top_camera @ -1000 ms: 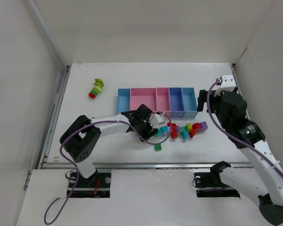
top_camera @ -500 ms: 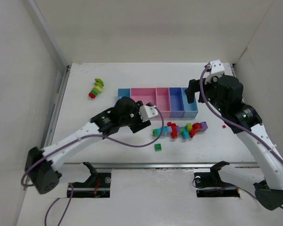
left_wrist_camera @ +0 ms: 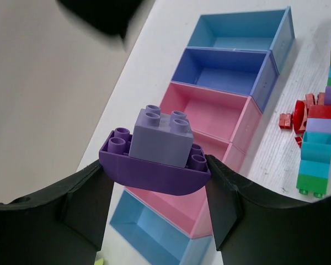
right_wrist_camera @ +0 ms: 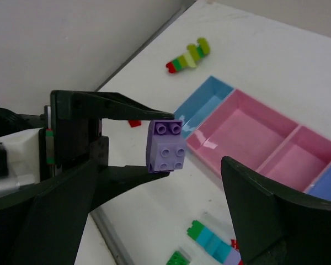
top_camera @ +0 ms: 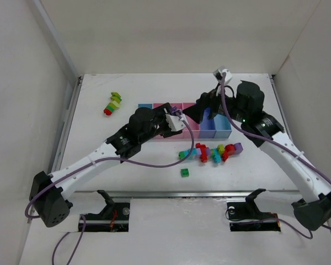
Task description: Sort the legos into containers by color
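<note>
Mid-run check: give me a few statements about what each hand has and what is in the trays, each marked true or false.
1. The left hand grips purple bricks above the trays. True.
2. The right hand is shut on the chain of bricks. False: it is open and empty, raised close to the left hand, and the chain lies on the table.
3. The pink trays hold bricks. False: what shows of them in the left wrist view is empty.
4. A single green brick lies nearer the arm bases than the chain. True.
</note>
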Robot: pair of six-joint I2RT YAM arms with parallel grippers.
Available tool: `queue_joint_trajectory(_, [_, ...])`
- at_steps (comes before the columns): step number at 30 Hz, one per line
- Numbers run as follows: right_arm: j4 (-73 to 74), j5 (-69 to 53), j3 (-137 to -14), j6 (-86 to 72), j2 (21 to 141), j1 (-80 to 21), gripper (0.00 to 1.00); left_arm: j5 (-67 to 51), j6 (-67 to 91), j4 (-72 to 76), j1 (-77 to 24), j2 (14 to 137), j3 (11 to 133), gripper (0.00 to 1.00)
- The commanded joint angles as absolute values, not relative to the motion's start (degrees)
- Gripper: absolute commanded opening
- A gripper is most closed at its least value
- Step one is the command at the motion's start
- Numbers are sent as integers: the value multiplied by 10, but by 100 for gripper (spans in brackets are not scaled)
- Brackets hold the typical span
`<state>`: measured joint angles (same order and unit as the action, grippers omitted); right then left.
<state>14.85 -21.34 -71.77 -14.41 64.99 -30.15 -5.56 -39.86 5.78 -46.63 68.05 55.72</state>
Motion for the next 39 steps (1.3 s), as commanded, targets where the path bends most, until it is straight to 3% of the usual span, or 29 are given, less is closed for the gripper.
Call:
queue_joint_trajectory(1, [94, -295, -751, -170, 683, -313, 98, -51, -407, 127, -465, 671, 577, 0])
queue_joint_trajectory(7, [94, -273, -726, -171, 701, -313, 98, -51, -389, 127, -465, 671, 582, 0])
queue_joint_trajectory(12, [94, -339, -745, -148, 744, -313, 87, -61, -377, 127, -465, 666, 582, 0])
queue_joint_trajectory(14, [94, -344, -745, -142, 751, -313, 79, -62, -372, 127, -465, 661, 587, 0])
queue_joint_trajectory(19, [94, -350, -745, -142, 762, -313, 76, -62, -359, 121, -465, 650, 592, 0])
queue_joint_trajectory(23, [94, -350, -751, -129, 762, -313, 58, -67, -352, 115, -465, 650, 592, 0])
queue_joint_trajectory(26, [94, -365, -762, -124, 767, -313, 37, -77, -342, 110, -465, 650, 592, 0])
queue_joint_trajectory(27, [89, -371, -762, -124, 767, -313, 26, -77, -342, 105, -465, 650, 592, 0])
queue_joint_trajectory(30, [89, -371, -762, -124, 767, -313, 13, -77, -330, 91, -460, 650, 592, 0])
queue_joint_trajectory(31, [89, -366, -762, -124, 767, -313, 2, -77, -324, 83, -460, 650, 592, 0])
queue_joint_trajectory(39, [89, -311, -710, -129, 707, -246, 0, -59, -305, 57, -443, 637, 555, 0])
